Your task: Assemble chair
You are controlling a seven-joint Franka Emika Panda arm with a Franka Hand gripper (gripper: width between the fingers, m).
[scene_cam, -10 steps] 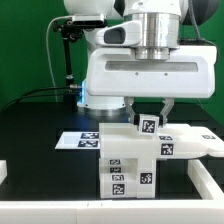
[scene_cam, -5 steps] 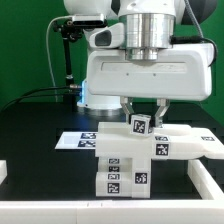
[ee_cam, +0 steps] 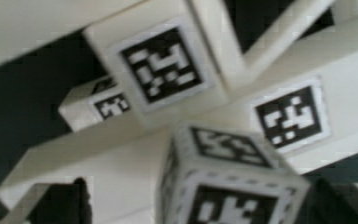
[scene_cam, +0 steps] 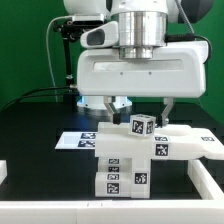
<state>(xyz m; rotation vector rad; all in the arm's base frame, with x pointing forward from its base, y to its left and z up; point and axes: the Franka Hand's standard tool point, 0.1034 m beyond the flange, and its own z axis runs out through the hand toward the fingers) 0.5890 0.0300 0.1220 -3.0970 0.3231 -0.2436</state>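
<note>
At the exterior view's left, the marker board (scene_cam: pixel 72 141) is seen lying flat on the black counter (scene_cam: pixel 30 120). At centre, the partly joined chair (scene_cam: pixel 125 165) is stood on the counter and topped by a tagged cube. Over that cube the tool (scene_cam: pixel 140 106) is hung, fingers spread wide. Further right, a flat panel (scene_cam: pixel 190 145) is seen jutting sideways from the chair.

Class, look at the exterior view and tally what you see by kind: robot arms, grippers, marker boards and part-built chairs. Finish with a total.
Robot arm: 1
Gripper: 1
Marker board: 1
Part-built chair: 1
Total: 4
</note>
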